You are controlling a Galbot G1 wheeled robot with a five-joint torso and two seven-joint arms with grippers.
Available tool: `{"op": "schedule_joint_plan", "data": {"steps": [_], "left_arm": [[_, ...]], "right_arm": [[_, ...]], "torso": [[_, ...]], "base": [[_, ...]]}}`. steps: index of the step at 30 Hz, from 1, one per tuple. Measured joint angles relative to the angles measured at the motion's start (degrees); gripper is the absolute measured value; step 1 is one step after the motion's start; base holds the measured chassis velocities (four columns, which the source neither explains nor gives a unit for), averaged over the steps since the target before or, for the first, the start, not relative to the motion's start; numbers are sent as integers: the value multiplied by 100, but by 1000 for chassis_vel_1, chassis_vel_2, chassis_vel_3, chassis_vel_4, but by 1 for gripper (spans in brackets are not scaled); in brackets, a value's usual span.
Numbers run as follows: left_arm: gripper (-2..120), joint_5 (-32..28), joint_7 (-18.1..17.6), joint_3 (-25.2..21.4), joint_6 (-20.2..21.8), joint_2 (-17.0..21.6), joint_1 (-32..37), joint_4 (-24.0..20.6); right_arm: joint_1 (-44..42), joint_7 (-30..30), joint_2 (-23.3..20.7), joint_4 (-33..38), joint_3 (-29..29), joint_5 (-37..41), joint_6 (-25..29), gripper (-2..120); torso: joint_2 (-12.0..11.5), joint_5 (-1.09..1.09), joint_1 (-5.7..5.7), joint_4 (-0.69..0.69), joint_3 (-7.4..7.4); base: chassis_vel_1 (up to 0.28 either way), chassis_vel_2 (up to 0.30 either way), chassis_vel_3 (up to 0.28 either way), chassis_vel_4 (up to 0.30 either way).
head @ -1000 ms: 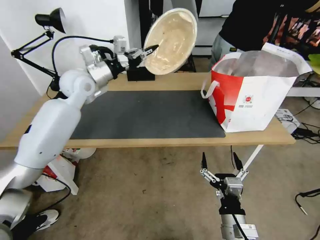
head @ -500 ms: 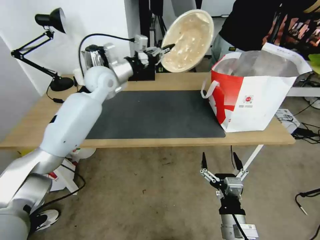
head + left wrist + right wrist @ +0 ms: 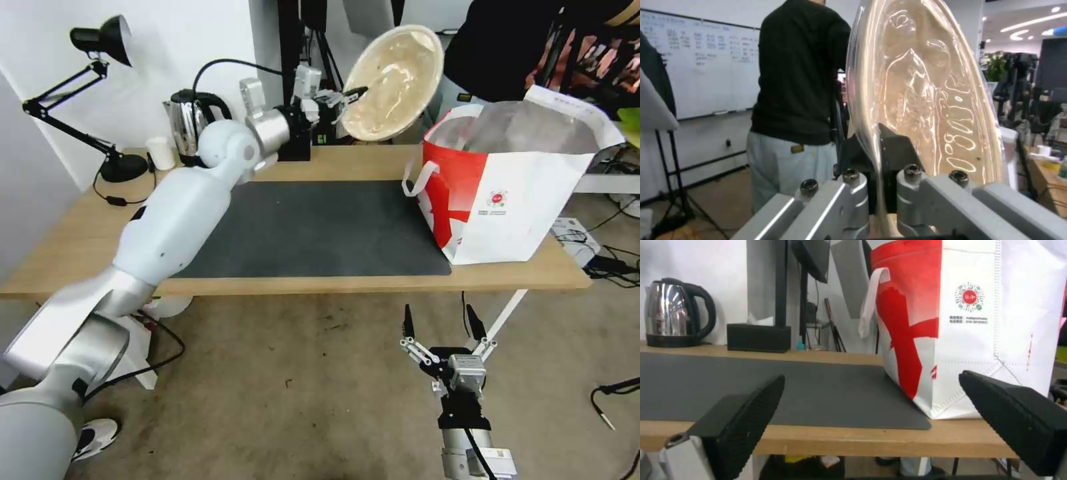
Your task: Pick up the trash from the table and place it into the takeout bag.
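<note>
My left gripper point(image 3: 353, 93) is shut on the rim of the round tan lidded bowl point(image 3: 395, 81), holding it on edge high above the far side of the table point(image 3: 320, 163), just left of the takeout bag point(image 3: 513, 180). In the left wrist view the bowl point(image 3: 925, 100) stands edge-on, its rim pinched between the fingers point(image 3: 907, 186). The takeout bag point(image 3: 978, 316) is white with a red side panel and stands open at the table's right end. My right gripper point(image 3: 441, 324) is held open in front of the table's front edge, empty.
A dark grey mat point(image 3: 300, 227) covers the table's middle. At the back left stand a steel kettle point(image 3: 181, 123), a small white cup point(image 3: 160, 153) and a black desk lamp point(image 3: 100, 40). A black box point(image 3: 758, 337) sits behind the mat. A person in black stands behind the bag.
My left arm has swung to the right, carrying the tan bowl closer to the bag's opening. The right arm has not moved.
</note>
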Motion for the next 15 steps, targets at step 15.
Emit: {"op": "schedule_joint_plan", "data": {"steps": [15], "left_arm": [[0, 365, 46, 313, -241, -829, -611, 1070]], "right_arm": [[0, 0, 0, 0, 0, 0, 0, 100]], "torso": [[0, -1, 0, 0, 0]], "base": [[0, 0, 0, 0]]}}
